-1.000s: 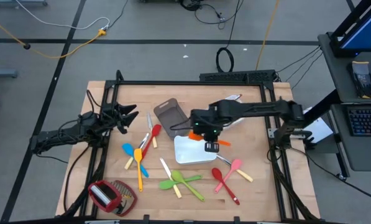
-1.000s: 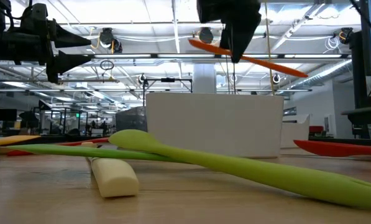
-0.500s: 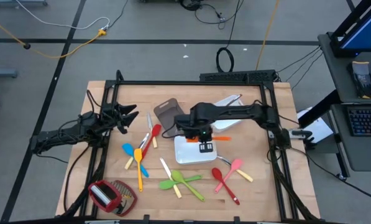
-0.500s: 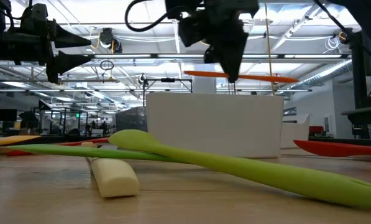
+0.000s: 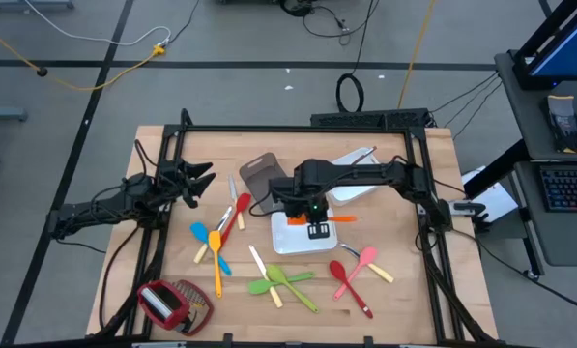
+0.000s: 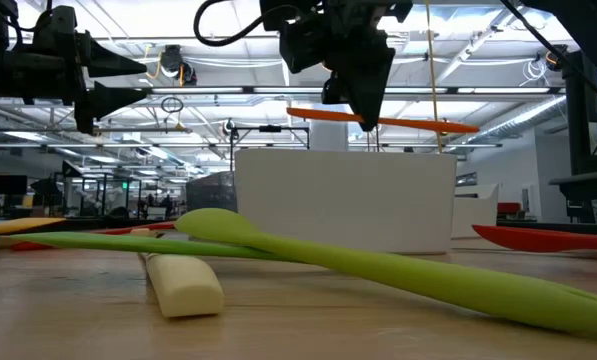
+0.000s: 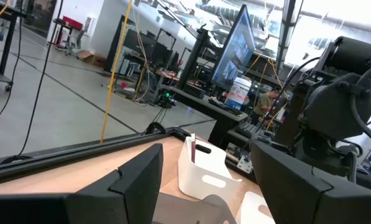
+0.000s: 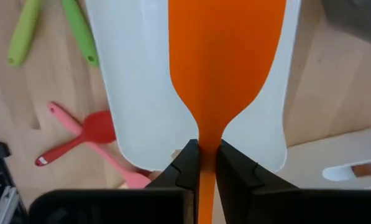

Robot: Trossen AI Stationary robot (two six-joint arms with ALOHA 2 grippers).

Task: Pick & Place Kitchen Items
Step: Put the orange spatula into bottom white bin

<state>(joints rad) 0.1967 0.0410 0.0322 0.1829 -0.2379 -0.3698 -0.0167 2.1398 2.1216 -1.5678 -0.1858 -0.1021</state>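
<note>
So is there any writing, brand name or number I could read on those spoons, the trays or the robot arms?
None can be read.
The orange spatula, shut in the right gripper above the white tray, is plain.
Green spoon: no lettering.
Left gripper: open, no marking visible.
Monitor behind the table: too blurred to read.

We find the scene evenly and brightly lit from ceiling strip lights (image 6: 278, 75) seen in the low view, shadows on the wooden table (image 5: 153, 222) soft and short, the near green spoon (image 6: 378, 265) blurred in the foreground, and the left wrist view hazy with washed-out highlights overhead.
</note>
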